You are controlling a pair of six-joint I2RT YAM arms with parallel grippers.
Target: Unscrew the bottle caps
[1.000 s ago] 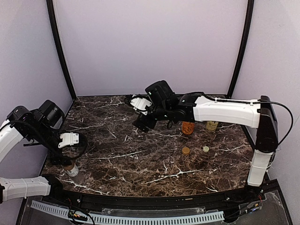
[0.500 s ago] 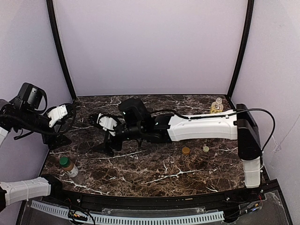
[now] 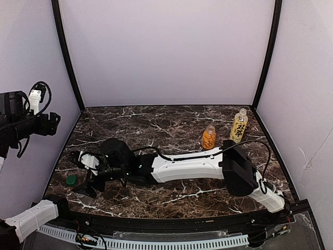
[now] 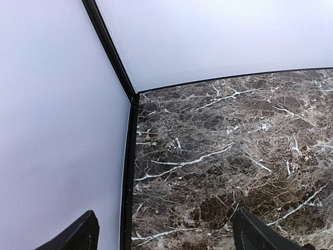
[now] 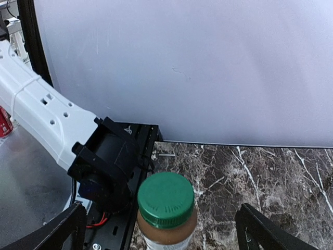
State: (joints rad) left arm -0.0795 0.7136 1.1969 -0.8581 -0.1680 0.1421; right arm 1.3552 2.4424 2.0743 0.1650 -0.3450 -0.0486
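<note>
A small clear bottle with a green cap [image 3: 71, 180] stands at the table's front left corner; its cap is on. In the right wrist view the bottle [image 5: 166, 208] stands upright just beyond my spread fingers, untouched. My right gripper [image 3: 79, 174] is open just short of it, the arm stretched across the table. The tall yellow-labelled bottle [image 3: 239, 126] and the short orange bottle [image 3: 208, 138] stand at the back right, without caps. My left gripper [image 3: 51, 124] is raised at the far left, open and empty [image 4: 169, 234], above the table's left edge.
The left arm's base [image 5: 106, 161] and the table's black front frame lie just in front of the green-capped bottle. The black corner post [image 4: 112, 57] and lilac walls close in the left side. My right arm [image 3: 187, 165] spans the table's middle, hiding anything under it.
My right arm swept from the back middle to the front left, towards the green-capped bottle. My left gripper rose up and back to the left wall.
</note>
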